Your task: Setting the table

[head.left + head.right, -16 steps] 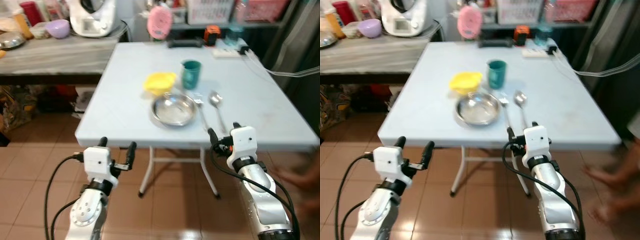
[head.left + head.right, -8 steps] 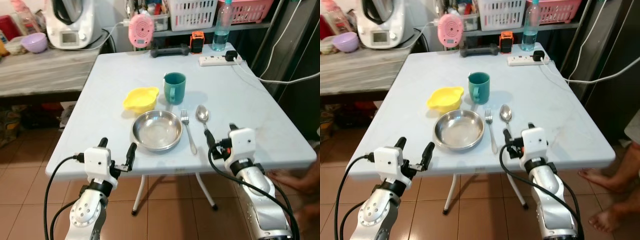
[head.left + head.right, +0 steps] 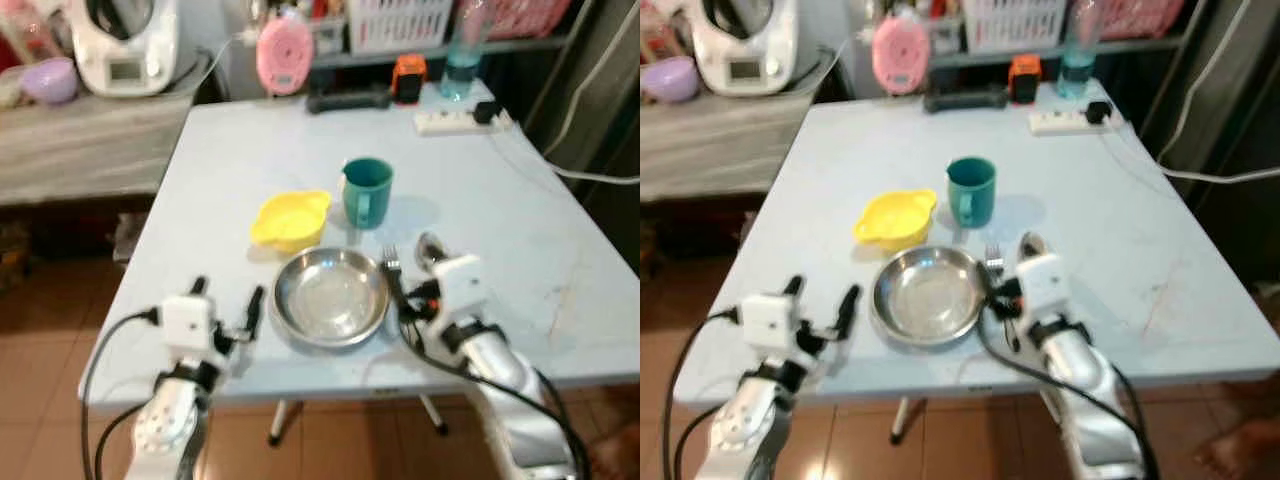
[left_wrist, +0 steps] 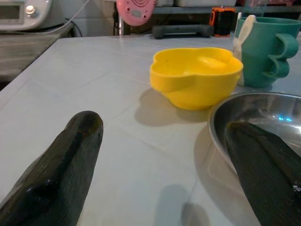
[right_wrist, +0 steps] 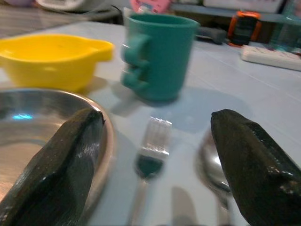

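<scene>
right hand spread wide over fork | thin, stiff, slippery (likely) | pinch mid-handle | left hand spread wide

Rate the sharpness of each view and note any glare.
Left and right eye views: softly motion-blurred throughout. Left wrist view: sharp on the yellow bowl, with a bluish glint on the steel plate. Right wrist view: blurred at the fork and spoon.

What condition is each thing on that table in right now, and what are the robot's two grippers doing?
Steel plate: empty, flat on the table.
Yellow bowl: upright, looks empty.
Teal mug: upright, contents hidden.
Fork: lying flat beside the plate.
Spoon: lying flat beside the fork.
Left gripper: open, holding nothing.
Right gripper: open, fork below its fingers.
</scene>
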You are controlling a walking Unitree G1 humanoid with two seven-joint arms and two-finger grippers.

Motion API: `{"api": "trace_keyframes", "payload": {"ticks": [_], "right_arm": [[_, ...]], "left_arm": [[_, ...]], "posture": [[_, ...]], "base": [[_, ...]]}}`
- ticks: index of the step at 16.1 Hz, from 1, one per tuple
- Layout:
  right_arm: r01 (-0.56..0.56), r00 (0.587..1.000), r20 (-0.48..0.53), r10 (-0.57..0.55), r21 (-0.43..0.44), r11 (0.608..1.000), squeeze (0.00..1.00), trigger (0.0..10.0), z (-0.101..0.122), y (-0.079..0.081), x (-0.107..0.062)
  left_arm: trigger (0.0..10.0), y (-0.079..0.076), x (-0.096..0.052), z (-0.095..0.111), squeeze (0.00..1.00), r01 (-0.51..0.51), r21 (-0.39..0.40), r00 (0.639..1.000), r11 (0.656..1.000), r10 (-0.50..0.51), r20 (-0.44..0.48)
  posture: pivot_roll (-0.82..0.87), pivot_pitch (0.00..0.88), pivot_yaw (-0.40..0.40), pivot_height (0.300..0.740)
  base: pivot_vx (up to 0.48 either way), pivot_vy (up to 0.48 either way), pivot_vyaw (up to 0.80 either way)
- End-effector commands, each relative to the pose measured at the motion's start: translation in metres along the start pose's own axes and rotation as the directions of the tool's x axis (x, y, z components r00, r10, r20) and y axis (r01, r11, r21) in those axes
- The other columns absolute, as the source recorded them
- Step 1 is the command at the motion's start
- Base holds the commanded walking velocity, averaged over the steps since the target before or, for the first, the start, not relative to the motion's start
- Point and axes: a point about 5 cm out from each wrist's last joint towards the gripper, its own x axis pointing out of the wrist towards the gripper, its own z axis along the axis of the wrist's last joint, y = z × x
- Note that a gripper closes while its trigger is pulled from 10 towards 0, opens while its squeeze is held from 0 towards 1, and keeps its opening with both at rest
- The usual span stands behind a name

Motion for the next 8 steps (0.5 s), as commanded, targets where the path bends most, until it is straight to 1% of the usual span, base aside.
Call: {"api": "trace_keyframes", "payload": {"ticks": [1,4,5,6,7,8], "right_arm": [[-0.040,0.999,0.023,0.039,0.019,0.999,0.00,10.0,0.0063,0.0089,0.0014],[-0.063,0.998,0.018,0.063,0.036,0.997,0.00,10.0,0.0068,0.0122,0.0007],[-0.078,0.997,0.019,0.077,0.043,0.996,0.00,10.0,0.0074,0.0149,0.0011],[-0.080,0.997,0.017,0.079,0.046,0.996,0.00,10.0,0.0078,0.0158,0.0017],[-0.071,0.997,0.009,0.071,0.061,0.996,0.00,10.0,0.0077,0.0157,0.0026],[-0.038,0.999,-0.007,0.039,0.099,0.994,0.00,10.0,0.0084,0.0123,0.0044]], "left_arm": [[10.0,0.0124,-0.0087,-0.0007,0.00,-0.031,0.020,0.999,0.999,0.032,-0.022],[10.0,0.0126,-0.0126,0.0001,0.00,0.016,0.020,0.999,1.000,-0.015,-0.035],[10.0,0.0119,-0.0138,0.0006,0.00,0.056,0.022,0.997,0.998,-0.055,-0.047],[10.0,0.0103,-0.0143,0.0007,0.00,0.093,0.006,0.994,0.996,-0.093,-0.054],[10.0,0.0079,-0.0145,0.0018,0.00,0.138,-0.006,0.989,0.990,-0.138,-0.058],[10.0,0.0044,-0.0143,0.0046,0.00,0.213,0.002,0.975,0.977,-0.212,-0.064]], "posture": [[-0.08,0.107,0.064,0.740],[-0.07,0.122,0.069,0.740],[-0.07,0.124,0.070,0.740],[-0.07,0.124,0.070,0.740],[-0.07,0.124,0.070,0.740],[-0.07,0.130,0.072,0.740]], "base": [[0.000,0.000,0.00],[0.000,0.000,0.00],[0.000,0.000,0.00],[0.000,0.000,0.00],[0.000,0.000,0.00],[0.000,0.000,0.00]]}}
